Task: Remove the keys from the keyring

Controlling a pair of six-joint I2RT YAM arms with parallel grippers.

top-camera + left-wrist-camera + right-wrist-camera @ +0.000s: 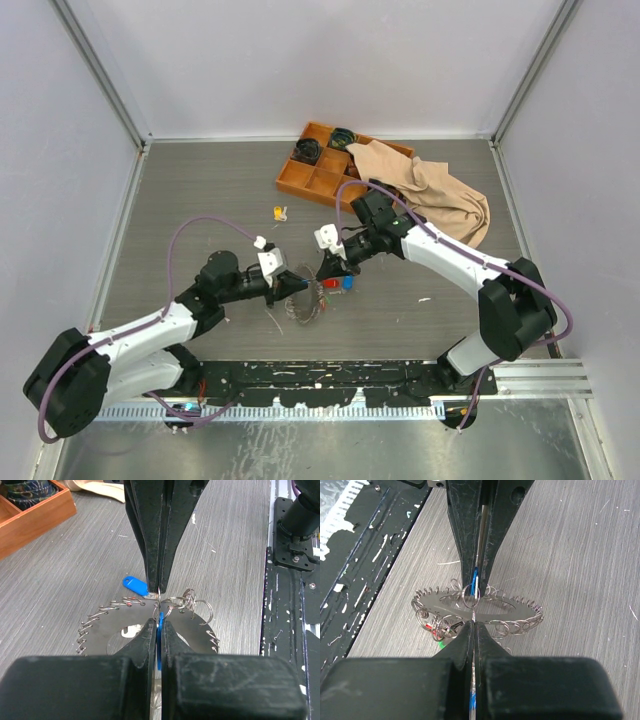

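Note:
The keyring (306,302) is a flat silvery circle with small wire loops round its rim, lying between both grippers. It shows in the left wrist view (115,625) and the right wrist view (520,611). My left gripper (159,622) is shut on a blue-capped key (159,645) at the ring's rim. My right gripper (472,625) faces it and is shut on a thin silver key held edge-on, joined to a small loop (470,593). The two gripper tips almost touch (312,276). A loose blue cap (135,585) lies just beyond the ring. Red (431,626) and green (440,643) caps hang under it.
An orange compartment tray (298,178) stands at the back, partly covered by a beige cloth (440,195). A small yellow piece (280,212) lies in front of the tray. Red (331,283) and blue (347,283) caps lie by the right gripper. A black rail (330,378) runs along the near edge.

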